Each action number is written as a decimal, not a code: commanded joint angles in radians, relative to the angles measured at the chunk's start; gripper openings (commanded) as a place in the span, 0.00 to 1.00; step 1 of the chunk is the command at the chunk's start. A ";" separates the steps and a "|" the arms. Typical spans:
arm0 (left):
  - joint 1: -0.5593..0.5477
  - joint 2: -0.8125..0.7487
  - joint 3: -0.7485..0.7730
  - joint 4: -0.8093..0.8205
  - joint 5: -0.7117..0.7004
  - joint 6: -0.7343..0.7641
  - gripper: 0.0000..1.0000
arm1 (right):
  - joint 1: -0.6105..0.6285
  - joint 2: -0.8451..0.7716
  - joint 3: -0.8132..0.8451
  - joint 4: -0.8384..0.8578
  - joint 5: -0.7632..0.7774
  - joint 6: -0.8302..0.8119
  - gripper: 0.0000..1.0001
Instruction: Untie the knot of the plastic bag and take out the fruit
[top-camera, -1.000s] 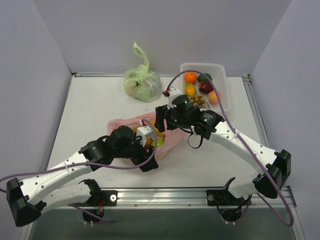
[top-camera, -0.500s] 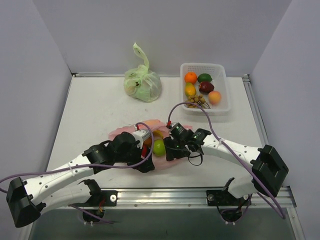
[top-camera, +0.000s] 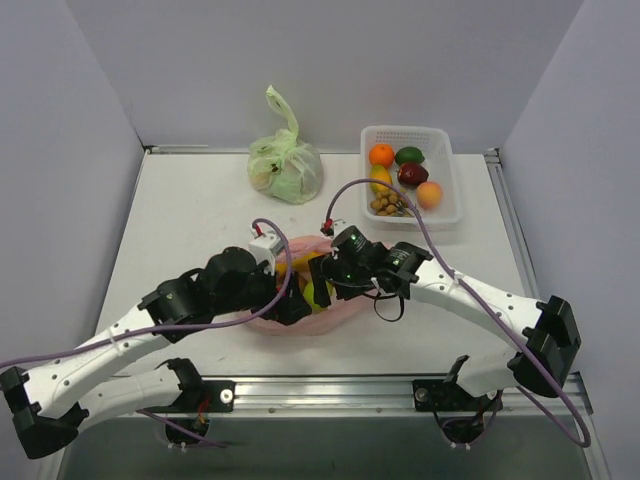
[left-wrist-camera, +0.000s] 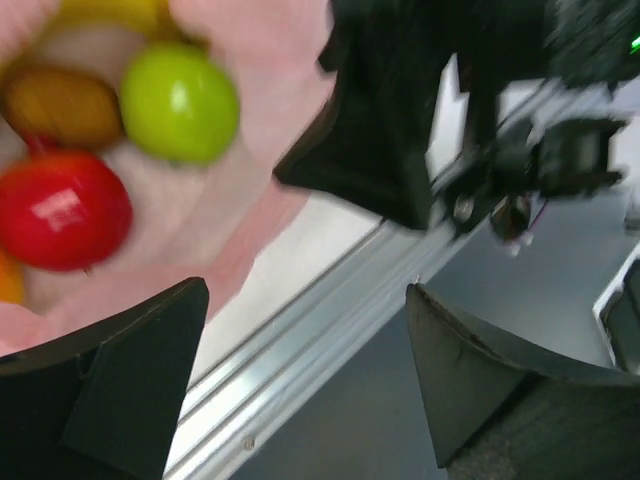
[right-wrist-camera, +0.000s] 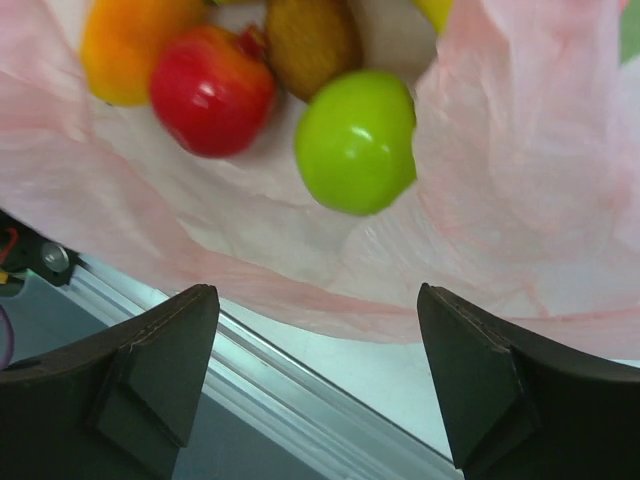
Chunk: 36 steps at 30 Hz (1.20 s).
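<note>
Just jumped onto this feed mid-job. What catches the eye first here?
The pink bag at mid-table lies open, with a green apple and a red apple showing bright inside. Both the left gripper and the right gripper hang over it, open and holding nothing. At the back stand a tied green bag and a white basket of fruit.

The fruit (right-wrist-camera: 355, 140) is lying inside the plastic bag (top-camera: 300, 244) near the table's (top-camera: 190, 220) front, a tied bag (top-camera: 285, 168) is sitting behind it, and a basket (top-camera: 410, 130) is standing at the right rear.
</note>
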 joint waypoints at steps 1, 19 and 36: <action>0.013 -0.046 0.165 -0.034 -0.190 0.039 0.93 | 0.018 -0.030 0.085 -0.047 0.077 -0.066 0.83; 0.674 -0.134 0.120 -0.173 -0.444 0.253 0.97 | 0.077 0.321 0.310 -0.042 0.093 -0.275 0.91; 0.628 -0.401 -0.213 0.053 -0.630 0.253 0.97 | 0.091 0.438 0.234 -0.039 0.125 -0.270 0.92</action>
